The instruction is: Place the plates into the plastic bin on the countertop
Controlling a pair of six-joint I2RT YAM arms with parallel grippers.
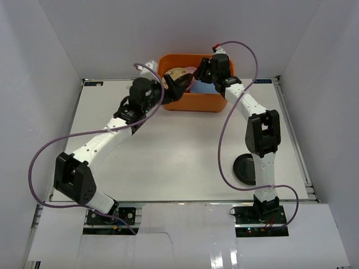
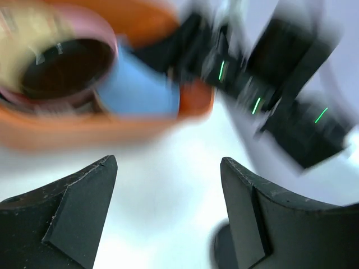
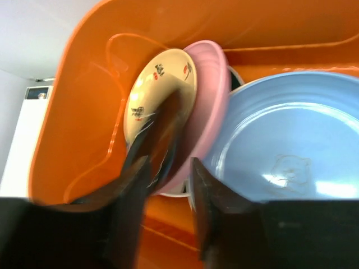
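Right wrist view: right hand (image 3: 169, 166), fingers narrowly parted, hangs over the pink plate (image 3: 208, 95), which is propped on edge with the cream plate (image 3: 160, 84) towards the bin (image 3: 84, 101) wall, probably to save room (blue plate (image 3: 286, 134) alongside). Left hand (image 2: 168, 162) is spread wide and empty, near the rim. One black plate (image 1: 245, 168) lies on the open surface (image 1: 179, 151).

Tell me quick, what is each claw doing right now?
Left gripper: open, holding nothing.
Right gripper: jaws slightly apart at the plates in the bin; whether it grips one cannot be told.
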